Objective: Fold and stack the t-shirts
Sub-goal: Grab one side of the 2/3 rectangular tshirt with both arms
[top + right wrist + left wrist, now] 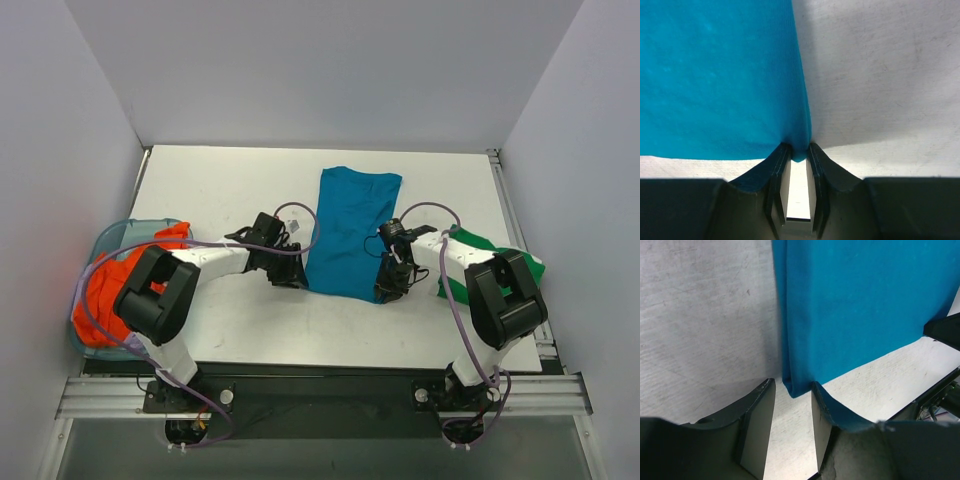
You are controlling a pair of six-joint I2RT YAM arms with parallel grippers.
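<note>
White and faintly scratched, the table (230,190) is seen from above. The left arm (160,290) and the right arm (505,295) are both bent at the elbow and reached in toward the middle, one from each side. Their wrists are held low, close to the table top.

The teal t-shirt (350,225) is laid flat in the middle of the table. It is folded into a long strip of soft, smooth cloth with straight edges.

At the left edge, an orange t-shirt (105,290) is bunched up in a light blue basket (110,235). A green t-shirt (480,245) is partly hidden under the right arm.

The left gripper (792,385) is set at the near left corner of the teal strip. Its dark fingers (757,425) are held apart, with the corner just at their tips. The right gripper (799,149) is still closing on the near right corner, and a small fold of cloth is between the tips of its jaws, not yet pinched.
</note>
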